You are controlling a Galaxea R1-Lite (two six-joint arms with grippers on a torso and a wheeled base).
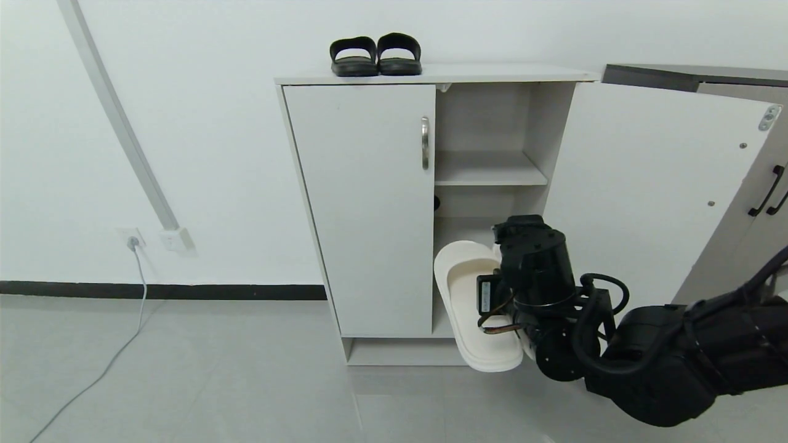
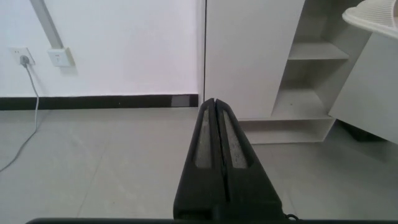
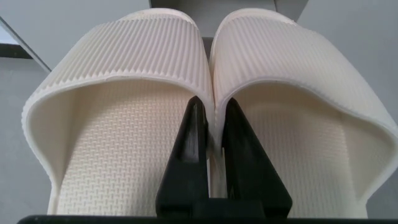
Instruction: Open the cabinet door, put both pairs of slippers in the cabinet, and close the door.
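right arm: black jointed arm point(image 1: 665, 363) was stretched forward, low | right gripper point(image 3: 213, 107): black fingers were clamped on the pair of cream ribbed rubber slippers point(image 3: 124, 68) | left gripper point(image 2: 216, 134): fingers were pressed together

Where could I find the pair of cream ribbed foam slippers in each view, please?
Head view: cream slippers lower centre, before the white cabinet, in the right gripper.
Left wrist view: their cream edge near the open door.
Right wrist view: side by side, clamped.
Shared landmark: the inner shelf.
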